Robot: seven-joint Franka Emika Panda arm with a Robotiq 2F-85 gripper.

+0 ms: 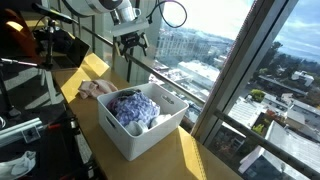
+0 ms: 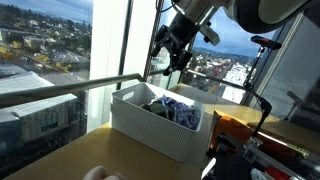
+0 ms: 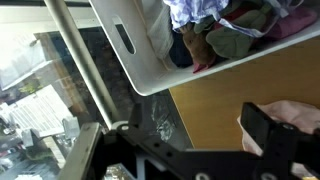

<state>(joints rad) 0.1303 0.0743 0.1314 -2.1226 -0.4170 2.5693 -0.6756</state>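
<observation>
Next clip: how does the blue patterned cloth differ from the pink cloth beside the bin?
The blue patterned cloth is heaped inside the white bin; the pink cloth lies outside on the wooden table. The blue one is mottled with white, the pink one plain. Both are crumpled.

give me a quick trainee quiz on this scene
1. True or false: the gripper holds a cloth.
2. Where does the bin stand? A) on the floor B) on the table C) on a chair
3. Fill in: the pink cloth lies ___ the bin (inside or outside).
Key: 1 false, the jaws stand open and empty; 2 B; 3 outside, on the table beside it.
</observation>
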